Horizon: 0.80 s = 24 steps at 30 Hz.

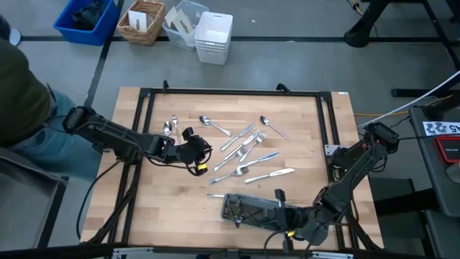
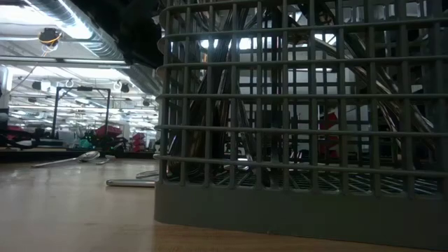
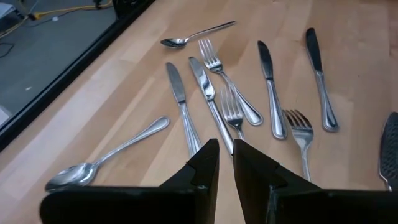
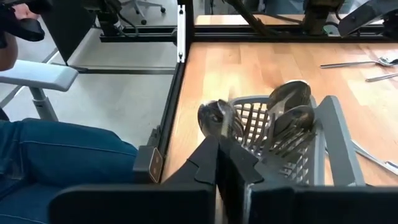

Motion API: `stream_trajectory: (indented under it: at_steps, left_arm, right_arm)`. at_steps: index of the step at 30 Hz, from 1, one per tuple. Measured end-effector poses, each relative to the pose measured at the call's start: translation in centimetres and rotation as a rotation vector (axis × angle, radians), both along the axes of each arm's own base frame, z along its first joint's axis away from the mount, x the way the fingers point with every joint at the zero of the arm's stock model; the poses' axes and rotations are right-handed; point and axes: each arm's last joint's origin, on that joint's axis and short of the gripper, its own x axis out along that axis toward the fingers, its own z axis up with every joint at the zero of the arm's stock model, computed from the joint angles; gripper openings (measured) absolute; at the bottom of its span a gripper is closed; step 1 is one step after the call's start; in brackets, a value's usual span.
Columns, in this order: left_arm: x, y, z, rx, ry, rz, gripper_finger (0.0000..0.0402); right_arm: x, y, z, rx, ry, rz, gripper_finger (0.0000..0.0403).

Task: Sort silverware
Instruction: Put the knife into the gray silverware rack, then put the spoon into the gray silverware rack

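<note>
The left gripper (image 1: 203, 155), fingers nearly together and empty, hovers at nine o'clock of the scattered silverware (image 1: 248, 147) (handles mostly pointing toward it). The right gripper (image 4: 225, 163) seems pinched on a spoon (image 4: 216, 118) at the tray (image 1: 248, 208), six o'clock.

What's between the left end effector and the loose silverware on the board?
Nothing visible. The left end effector hovers at the near edge of the silverware, with only bare table between them; the tray lies well aside.

Evenly lit from overhead, soft short shadows under the silverware (image 1: 248, 147) on the table (image 1: 172, 201). Bright ceiling strips behind the mesh tray (image 2: 301, 140) in the low view, leaving it backlit, dark, near-silhouetted. Mild glare on spoon bowls beside that tray.
</note>
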Motion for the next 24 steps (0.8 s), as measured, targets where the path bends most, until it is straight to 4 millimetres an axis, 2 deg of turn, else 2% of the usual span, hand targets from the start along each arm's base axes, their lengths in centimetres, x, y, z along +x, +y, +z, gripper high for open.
stream_trajectory:
  at_steps: [15,20,24]
  left_arm:
    - [0.0,0.0,0.0,0.0,0.001,-0.001,0.004]
    - [-0.2,0.2,0.2,-0.006,-0.005,0.01,0.004]
    - [-0.4,1.0,0.6,-0.056,-0.042,0.075,0.004]
  right_arm:
    - [-0.3,-0.3,0.0,-0.023,0.022,0.003,0.0018]
    - [-1.1,-1.3,2.3,0.021,-0.026,0.007,0.0019]
    - [-2.2,-2.7,4.7,-0.021,-0.108,0.006,0.0019]
